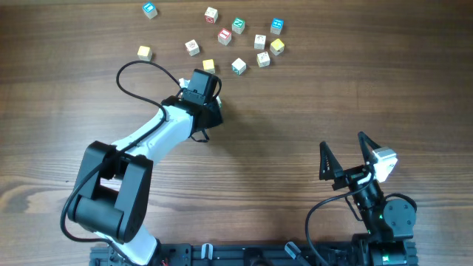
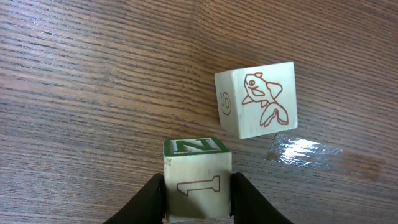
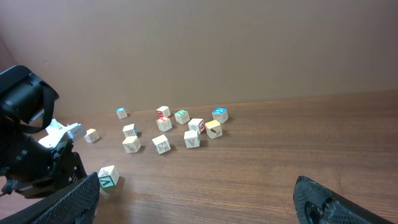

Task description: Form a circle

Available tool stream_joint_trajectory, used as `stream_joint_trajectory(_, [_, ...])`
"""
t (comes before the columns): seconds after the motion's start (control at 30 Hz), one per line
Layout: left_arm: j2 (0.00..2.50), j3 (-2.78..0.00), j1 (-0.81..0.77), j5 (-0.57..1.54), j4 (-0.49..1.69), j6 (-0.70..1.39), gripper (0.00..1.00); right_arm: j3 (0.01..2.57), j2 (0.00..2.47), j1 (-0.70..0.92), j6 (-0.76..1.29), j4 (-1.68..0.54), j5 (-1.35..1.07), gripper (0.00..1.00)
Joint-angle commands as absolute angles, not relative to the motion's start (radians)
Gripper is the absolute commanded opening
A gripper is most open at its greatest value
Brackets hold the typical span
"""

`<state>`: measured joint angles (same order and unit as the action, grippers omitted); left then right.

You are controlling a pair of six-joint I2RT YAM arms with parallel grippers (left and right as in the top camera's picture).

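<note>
right up close, a block [image 2: 198,183] with a green n and a red 1 is pinched tight between the left jaws. just past it, a fish block [image 2: 256,99] sits on the counter [image 2: 93,74]. the circle [image 1: 225,35] is just a loose bunch of blocks at the top middle of the overhead view. right jaws, bottom right, are wide open and hold nothing.

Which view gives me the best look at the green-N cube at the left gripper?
Left wrist: the green-N cube fills the foreground, lettering readable, with the left gripper fingers against both sides. Right wrist shows that cube small and distant; overhead hides it beneath the left arm.
</note>
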<state>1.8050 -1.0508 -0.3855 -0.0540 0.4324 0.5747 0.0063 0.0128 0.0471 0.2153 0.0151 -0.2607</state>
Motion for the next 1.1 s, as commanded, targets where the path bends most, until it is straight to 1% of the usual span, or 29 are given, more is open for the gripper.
stream_joint_trajectory(0.0, [1.816, -1.043, -0.391, -0.042, 0.429, 0.586, 0.32, 0.005, 0.005, 0.052, 0.210, 0.020, -0.252, 1.00])
stream_joint_trajectory(0.3, [1.816, -1.043, -0.391, -0.042, 0.425, 0.586, 0.33, 0.005, 0.005, 0.052, 0.210, 0.020, -0.252, 1.00])
stream_joint_trajectory(0.33, [1.816, -1.043, -0.391, -0.042, 0.425, 0.586, 0.37, 0.005, 0.005, 0.052, 0.210, 0.020, -0.252, 1.00])
stream_joint_trajectory(0.37, [1.816, -1.043, -0.391, -0.042, 0.425, 0.586, 0.44, 0.005, 0.005, 0.052, 0.210, 0.020, -0.252, 1.00])
stream_joint_trajectory(0.4, [1.816, -1.043, -0.391, -0.042, 0.425, 0.585, 0.47, 0.005, 0.005, 0.052, 0.210, 0.020, -0.252, 1.00])
stream_joint_trajectory(0.53, [1.816, -1.043, -0.391, -0.042, 0.425, 0.585, 0.49, 0.005, 0.005, 0.052, 0.210, 0.020, -0.252, 1.00])
stream_joint_trajectory(0.6, [1.816, -1.043, -0.391, -0.040, 0.425, 0.585, 0.42, 0.005, 0.005, 0.052, 0.210, 0.020, -0.252, 1.00])
stream_joint_trajectory(0.67, [1.816, -1.043, -0.391, -0.023, 0.425, 0.585, 0.38, 0.005, 0.005, 0.052, 0.210, 0.020, -0.252, 1.00])
stream_joint_trajectory(0.77, [1.816, -1.043, -0.391, -0.019, 0.425, 0.585, 0.37, 0.005, 0.005, 0.052, 0.210, 0.020, -0.252, 1.00])
stream_joint_trajectory(0.8, [1.816, -1.043, -0.391, -0.019, 0.424, 0.585, 0.35, 0.005, 0.005, 0.052, 0.210, 0.020, -0.252, 1.00])
stream_joint_trajectory(0.87, [1.816, -1.043, -0.391, -0.020, 0.425, 0.585, 0.34, 0.005, 0.005, 0.052, 0.210, 0.020, -0.252, 1.00])
stream_joint_trajectory(0.9, [1.816, -1.043, -0.391, -0.020, 0.425, 0.585, 0.36, 0.005, 0.005, 0.052, 0.210, 0.020, -0.252, 1.00])
stream_joint_trajectory(0.93, [1.816, -1.043, -0.391, -0.020, 0.425, 0.585, 0.45, 0.005, 0.005, 0.052, 0.210, 0.020, -0.252, 1.00])
stream_joint_trajectory(0.97, [1.816, -1.043, -0.391, -0.020, 0.425, 0.585, 0.49, 0.005, 0.005, 0.052, 0.210, 0.020, -0.252, 1.00])
stream_joint_trajectory(1.07, [1.815, -1.044, -0.388, -0.036, 0.425, 0.584, 0.57, 0.005, 0.005, 0.052, 0.210, 0.020, -0.252, 1.00])
